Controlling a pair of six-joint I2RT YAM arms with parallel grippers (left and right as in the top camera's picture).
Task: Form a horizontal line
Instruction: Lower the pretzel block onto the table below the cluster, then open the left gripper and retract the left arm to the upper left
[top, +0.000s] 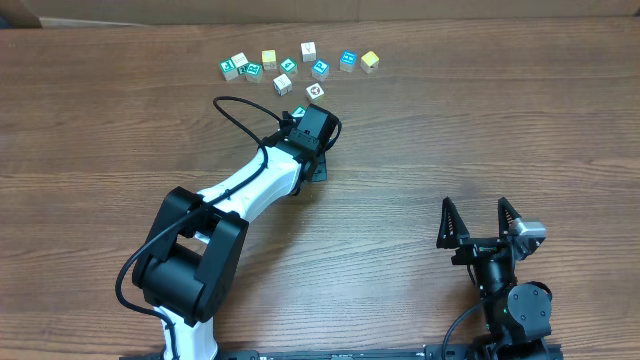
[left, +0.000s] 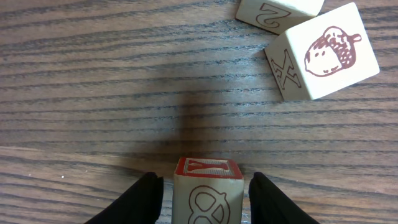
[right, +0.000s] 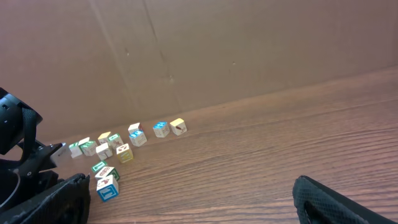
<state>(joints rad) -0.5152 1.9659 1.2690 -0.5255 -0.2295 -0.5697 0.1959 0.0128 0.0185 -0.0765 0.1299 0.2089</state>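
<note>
We log the left gripper (left: 206, 180) at the bottom of the left wrist view. Its jaws are partly apart and straddle a red-edged cube (left: 207, 202) that sits on the table. A thin gap shows on each side between the cube and the black fingers (left: 146, 200), so it is not clamped. The cube has a pretzel drawing on top and a Y on a side face. In the upper right of that view is an acorn cube (left: 326, 53) with an X on its side face, turned askew. Just above it is a cube with a 2 (left: 280, 9), cut off by the frame edge; we cannot tell if they touch.

The right gripper (top: 475, 206) is in the lower right of the overhead, jaws spread wide with nothing between them, well apart from all cubes.

The row of cubes (top: 288, 66) lies across the upper middle of the overhead and ends in a yellow cube (top: 370, 61) on the right. It is ragged: the cubes sit at uneven heights, bunched at the left end and gapped further right. A white cube (top: 283, 84) and a white cube with a red mark (top: 315, 92) sit just below the row, between it and the left arm (top: 250, 180).

The surface is a brown wood-grain table (top: 450, 130). A black cable (top: 232, 108) loops above it beside the arm. In the right wrist view a plain brown wall (right: 217, 50) stands behind the table's far edge.
</note>
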